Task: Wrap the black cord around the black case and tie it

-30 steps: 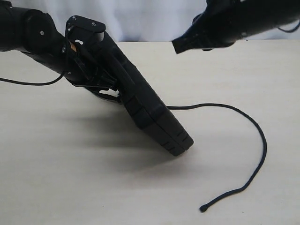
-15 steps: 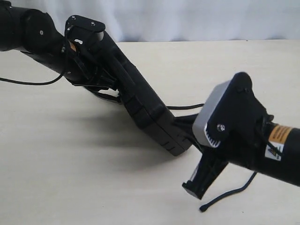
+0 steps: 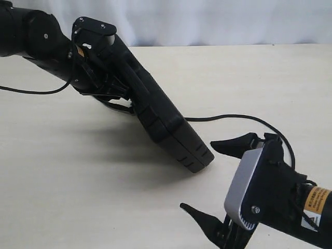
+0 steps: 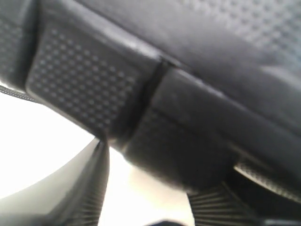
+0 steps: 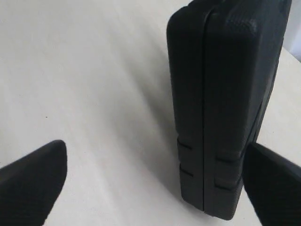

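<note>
Black cord lay right of the tilted black case my left hand gripped; my open right hand needed to pinch it close to the counter.

The black cord comes out from behind the black case near the middle of the bench, so one end of it is hidden there. Toward the right edge of the bench it passes behind the right gripper and its wrist, and the other end is also covered. The right arm is cut off by the lower and right borders of the exterior view. In the right wrist view both fingers and the top of the case are cut off by the borders. The left wrist view is blurred and nearly filled by the case. The fingertips of the left gripper are hidden against the case.
</note>
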Robot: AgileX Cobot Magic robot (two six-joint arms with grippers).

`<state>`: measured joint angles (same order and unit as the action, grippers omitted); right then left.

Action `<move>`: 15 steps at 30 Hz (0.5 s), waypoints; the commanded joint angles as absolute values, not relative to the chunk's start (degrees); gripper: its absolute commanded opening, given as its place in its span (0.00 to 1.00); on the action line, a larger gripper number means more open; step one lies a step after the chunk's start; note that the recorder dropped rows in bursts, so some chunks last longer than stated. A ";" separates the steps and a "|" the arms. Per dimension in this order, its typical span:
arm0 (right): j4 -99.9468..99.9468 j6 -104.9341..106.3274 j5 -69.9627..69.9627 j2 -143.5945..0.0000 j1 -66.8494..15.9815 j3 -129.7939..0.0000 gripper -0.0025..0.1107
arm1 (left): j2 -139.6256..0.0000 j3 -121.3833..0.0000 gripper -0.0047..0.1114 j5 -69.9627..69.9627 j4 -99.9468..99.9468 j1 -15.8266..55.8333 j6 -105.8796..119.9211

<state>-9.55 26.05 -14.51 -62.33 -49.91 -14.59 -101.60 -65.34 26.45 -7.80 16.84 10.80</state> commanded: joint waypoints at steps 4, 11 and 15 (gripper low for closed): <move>-15.97 26.84 -26.88 -69.07 -50.14 -14.13 0.88 | -101.44 -65.36 0.44 26.24 -8.67 17.29 10.68; -14.84 26.89 -43.47 -79.95 -50.14 -14.13 0.88 | -101.44 -65.36 0.44 26.25 -8.67 17.29 10.68; -14.55 26.78 -52.91 -87.69 -50.14 -14.37 0.88 | -101.44 -65.36 0.44 26.13 -8.67 17.29 10.68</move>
